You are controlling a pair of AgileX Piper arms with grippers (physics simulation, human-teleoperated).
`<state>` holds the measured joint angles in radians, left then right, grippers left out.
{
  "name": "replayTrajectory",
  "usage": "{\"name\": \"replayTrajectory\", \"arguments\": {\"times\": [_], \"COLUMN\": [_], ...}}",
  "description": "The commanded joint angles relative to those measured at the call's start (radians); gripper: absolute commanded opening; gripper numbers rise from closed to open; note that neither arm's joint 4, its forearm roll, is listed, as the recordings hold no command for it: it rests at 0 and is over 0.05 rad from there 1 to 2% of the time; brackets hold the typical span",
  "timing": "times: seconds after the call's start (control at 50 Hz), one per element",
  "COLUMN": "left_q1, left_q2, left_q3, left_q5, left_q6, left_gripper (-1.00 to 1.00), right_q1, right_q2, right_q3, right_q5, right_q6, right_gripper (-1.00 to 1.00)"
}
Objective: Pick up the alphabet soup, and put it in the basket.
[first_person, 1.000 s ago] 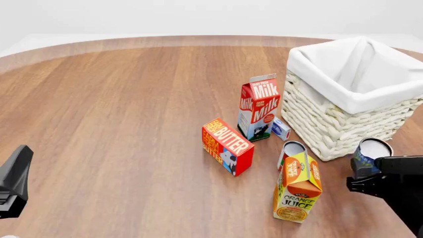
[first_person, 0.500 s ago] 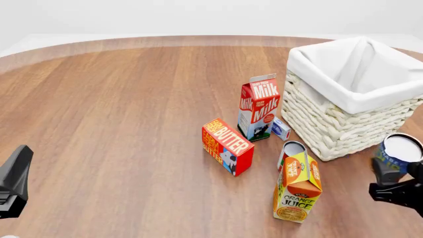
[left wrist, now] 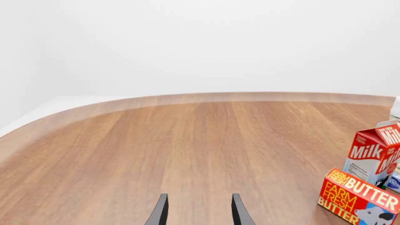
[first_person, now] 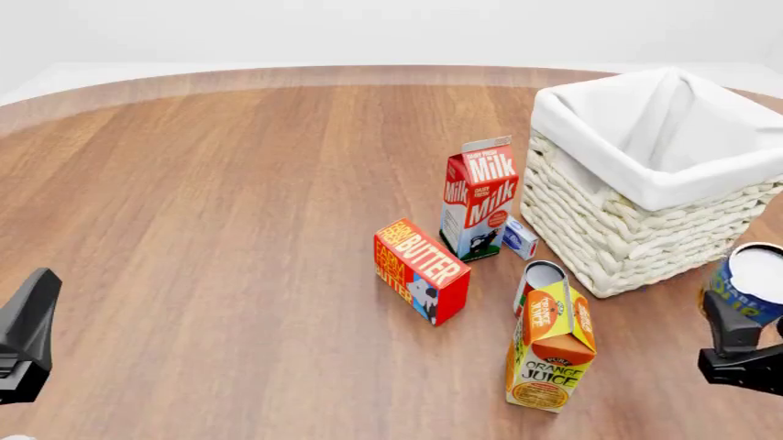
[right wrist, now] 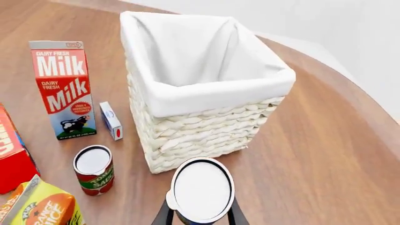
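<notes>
Alphabet soup (first_person: 749, 280): off the table in the right gripper (right wrist: 200, 216), upright, pale lid up; just beside the basket (first_person: 612, 234), outside it and near its closest corner, lid below the rim as I judge it.
Right jaws: closed on the can's sides, one finger either flank.
Left gripper (left wrist: 198, 213): jaws parted, nothing between them; idle, well apart from the cartons.
Step in hand: carry to the basket; I'd raise the can well above the cloth rim before crossing, keep it upright, and let go only once over the lined hollow.
Right wrist view: shows the grip and the tomato can (right wrist: 93, 169) upright near the wicker wall.
Front view: shows that can half hidden behind the orange juice carton (first_person: 549, 346).
</notes>
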<state>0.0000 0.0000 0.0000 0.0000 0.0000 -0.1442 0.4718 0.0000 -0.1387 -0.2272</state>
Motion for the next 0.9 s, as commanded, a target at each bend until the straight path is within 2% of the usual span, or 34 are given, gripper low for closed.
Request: {"name": "replayTrajectory", "arguments": {"times": [0.02, 0.24, 0.52, 0.9], "left_q1": [0.000, 0.000, 0.000, 0.000], "left_q2": [0.000, 0.000, 0.000, 0.000], "left_q3": [0.000, 0.000, 0.000, 0.000], "left_q5": [0.000, 0.000, 0.000, 0.000], "left_q6": [0.000, 0.000, 0.000, 0.000], "left_gripper": [1.00, 1.00, 1.00, 1.00], "right_q1": [0.004, 0.002, 0.002, 0.022], "right_q2": [-0.065, -0.097, -0.167, -0.119], "right_q3": [0.000, -0.008, -0.084, -0.195], "right_q5": [0.012, 0.007, 0.100, 0.113], "right_q6": [0.003, -0.008, -0.015, -0.035], "right_gripper": [-1.00, -1.00, -1.00, -1.00]}}
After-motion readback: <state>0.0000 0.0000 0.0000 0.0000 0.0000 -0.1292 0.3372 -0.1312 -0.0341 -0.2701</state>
